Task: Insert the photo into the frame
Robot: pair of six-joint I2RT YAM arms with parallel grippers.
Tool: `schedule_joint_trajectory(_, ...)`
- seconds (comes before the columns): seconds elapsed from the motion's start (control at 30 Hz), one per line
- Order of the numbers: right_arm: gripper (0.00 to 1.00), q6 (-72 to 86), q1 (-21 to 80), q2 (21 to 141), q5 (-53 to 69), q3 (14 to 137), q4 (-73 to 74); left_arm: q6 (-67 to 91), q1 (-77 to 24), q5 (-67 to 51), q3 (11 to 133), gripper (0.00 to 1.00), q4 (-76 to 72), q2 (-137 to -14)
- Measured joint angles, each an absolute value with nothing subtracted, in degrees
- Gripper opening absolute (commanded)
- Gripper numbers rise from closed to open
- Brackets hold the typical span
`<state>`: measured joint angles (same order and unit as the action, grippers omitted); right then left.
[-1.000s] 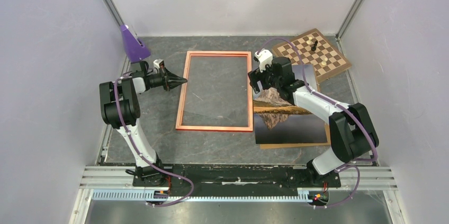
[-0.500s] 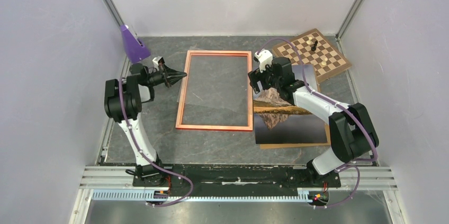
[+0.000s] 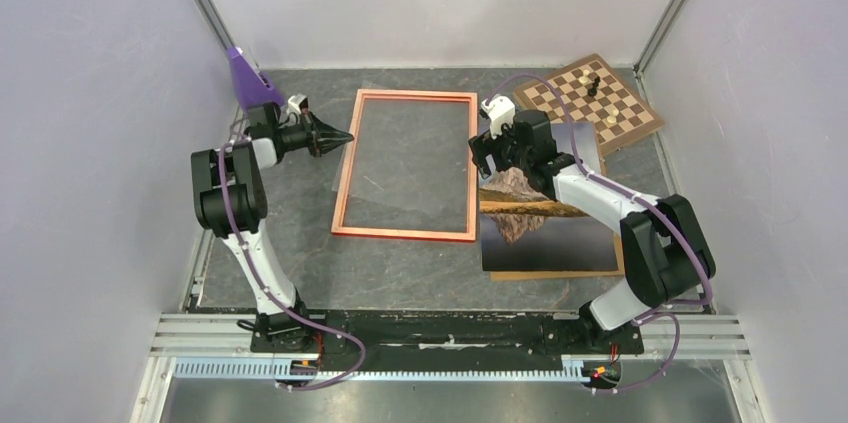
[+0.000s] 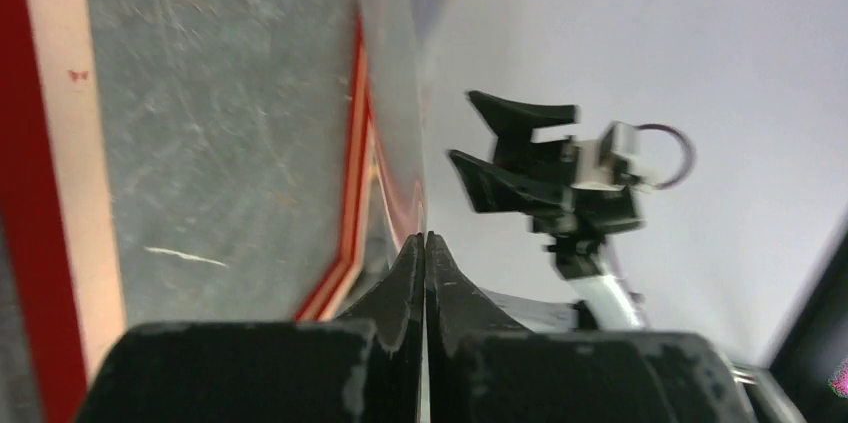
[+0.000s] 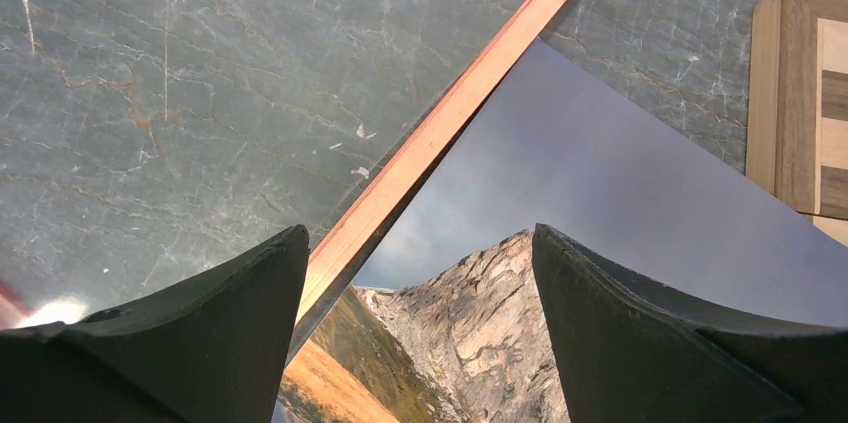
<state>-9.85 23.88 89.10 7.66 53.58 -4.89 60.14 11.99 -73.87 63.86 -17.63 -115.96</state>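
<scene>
The thin orange-red frame (image 3: 404, 95) lies mid-table, and its rail shows in the left wrist view (image 4: 20, 143) and the right wrist view (image 5: 440, 128). My left gripper (image 3: 345, 136) is shut at the frame's left rail, and in the left wrist view its tips (image 4: 425, 243) pinch a thin edge there that looks like a clear pane. The photo (image 3: 550, 238) of a mountain and lake lies face up just right of the frame. My right gripper (image 3: 484, 165) is open and empty, hovering over the photo's (image 5: 600, 163) far left corner, beside the frame's right rail.
A brown backing board (image 3: 550, 274) lies under the photo, with its edge showing at the front. A chessboard (image 3: 590, 100) with pieces sits at the back right, touching the photo's far corner. A purple object (image 3: 250, 78) stands at the back left beside the wall.
My left gripper has swung toward the back along the frame's left rail, and the frame has shifted slightly back with it. The right arm and the photo have stayed still.
</scene>
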Motion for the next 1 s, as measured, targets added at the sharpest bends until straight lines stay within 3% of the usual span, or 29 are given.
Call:
schedule_joint_trajectory(0.13,0.85,-9.8,23.9,89.1,7.7,53.5,-5.4,38.6,11.5,-68.9,71.3,0.02,4.1,-115.1)
schedule_joint_trajectory(0.33,0.85,-9.8,23.9,88.8,7.7,52.8,-5.6,25.3,11.4,-64.2,71.5,0.02,17.2,-115.6)
schedule_joint_trajectory(0.8,0.85,-9.8,23.9,88.7,7.7,52.6,-5.6,22.9,11.5,-64.1,70.8,0.02,19.5,-118.2)
schedule_joint_trajectory(1.0,0.85,-9.8,23.9,88.7,7.7,52.6,-5.6,22.3,11.2,-62.9,70.8,0.13,19.8,-118.0)
